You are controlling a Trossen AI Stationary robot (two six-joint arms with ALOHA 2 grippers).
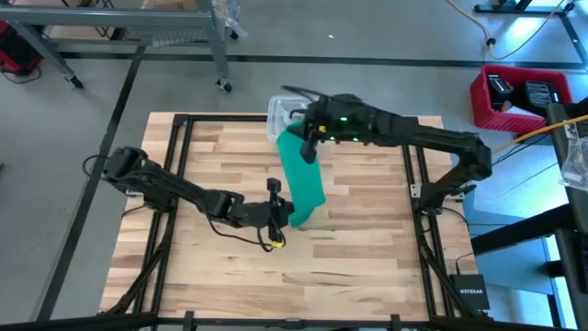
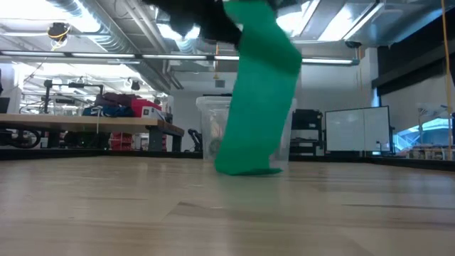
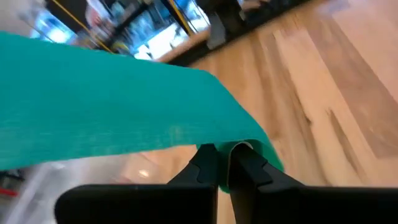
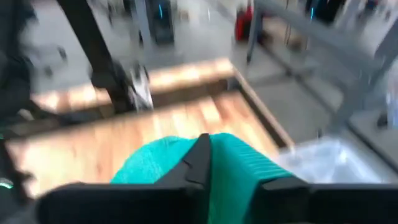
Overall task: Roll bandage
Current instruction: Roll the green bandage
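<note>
The teal-green bandage (image 1: 301,175) is a strip stretched between my two grippers near the table's middle. My right gripper (image 1: 308,138) is shut on its far end, close to a clear plastic tub (image 1: 278,115). My left gripper (image 1: 289,217) is shut on its near end. In the low view the bandage (image 2: 259,92) comes down from the picture's top, and its lowest fold (image 2: 245,168) reaches the tabletop in front of the tub (image 2: 210,128). My left gripper pinches the bandage's near end (image 3: 249,148) between its two fingers (image 3: 208,165), slanting down from the table's left. The strip runs away from the fingers, spread flat and clear of the wood there. My right gripper has the bandage's far end (image 4: 239,165) bunched between its two fingers (image 4: 199,155), in several gathered layers. It comes from the table's right, slanting down. The strip hangs below it.
The wooden tabletop (image 1: 367,257) shows bare planks on the near and right sides. A black metal frame (image 1: 418,184) runs along the table's edges. A red bin (image 1: 514,97) stands on the floor beyond the right edge.
</note>
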